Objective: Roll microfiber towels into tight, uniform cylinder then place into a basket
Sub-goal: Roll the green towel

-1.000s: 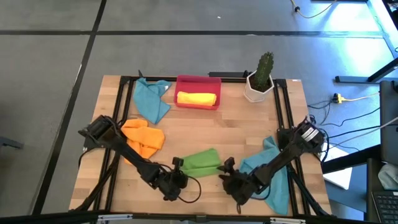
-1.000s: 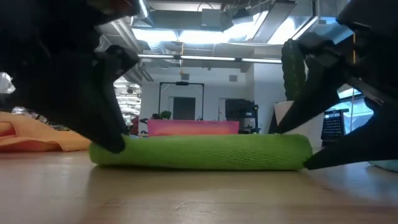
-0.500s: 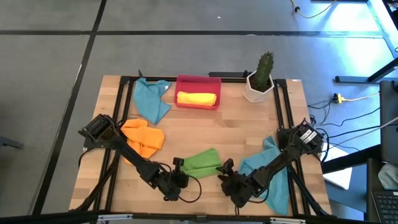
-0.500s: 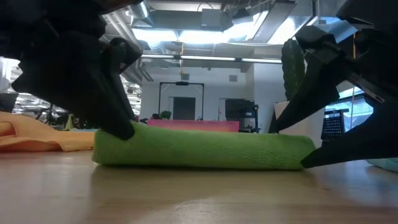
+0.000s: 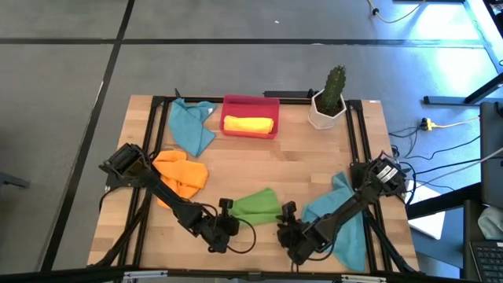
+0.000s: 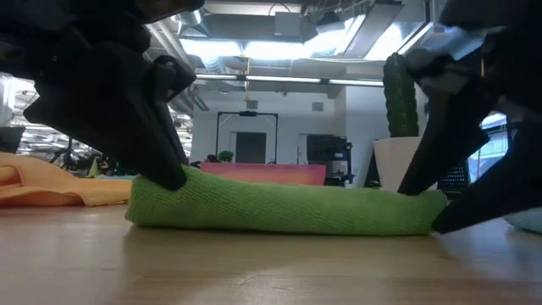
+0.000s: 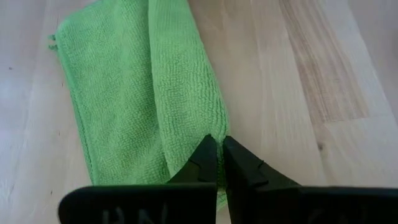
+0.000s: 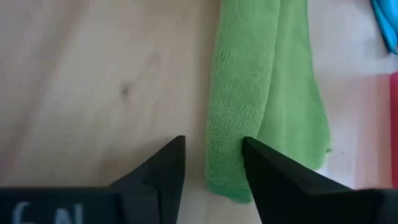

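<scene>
Rolling the green towel — mid-roll, both arms at its near ends

The green towel [image 5: 257,206] lies at the table's 6 o'clock, partly rolled. The left gripper [image 7: 217,152], fingers together, presses one end; the right gripper [image 8: 211,163], fingers apart, straddles the other (not clamped). Next: an even roll, then a carry to the basket [image 5: 251,103] at 12 o'clock.

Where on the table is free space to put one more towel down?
Bare wood lies in the middle, between the red basket and the green towel, and below the cactus pot. The near edge is crowded by both grippers, left and right.
</scene>
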